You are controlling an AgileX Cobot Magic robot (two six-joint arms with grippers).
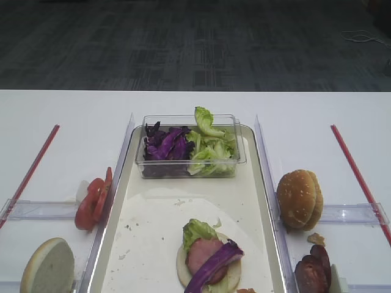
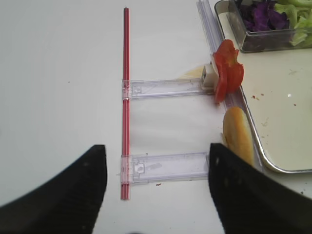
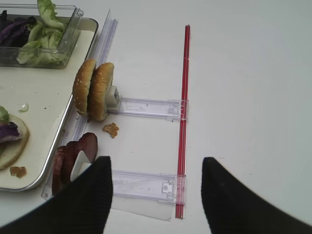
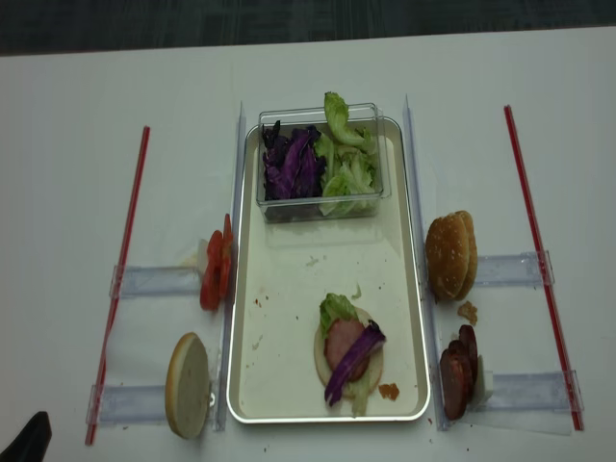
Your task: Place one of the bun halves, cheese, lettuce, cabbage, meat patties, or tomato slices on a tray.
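two black grippers stand with jaws spread wide and nothing between them: the left gripper (image 2: 156, 190) over a clear rail beside the bun half, the right gripper (image 3: 156, 195) over the rail by the dark meat patties (image 3: 73, 161). on the tray (image 4: 279, 385) a pale bun half (image 4: 322, 361) carries lettuce (image 4: 335, 308), a pink patty (image 4: 341, 343) and a strip of cabbage (image 4: 356, 364). a clear tub (image 4: 322, 207) of purple and green leaves sits at the tray's far end. two sesame buns (image 4: 450, 255) stand on edge just right of the tray; another bun half (image 4: 188, 385) stands on edge at its left.
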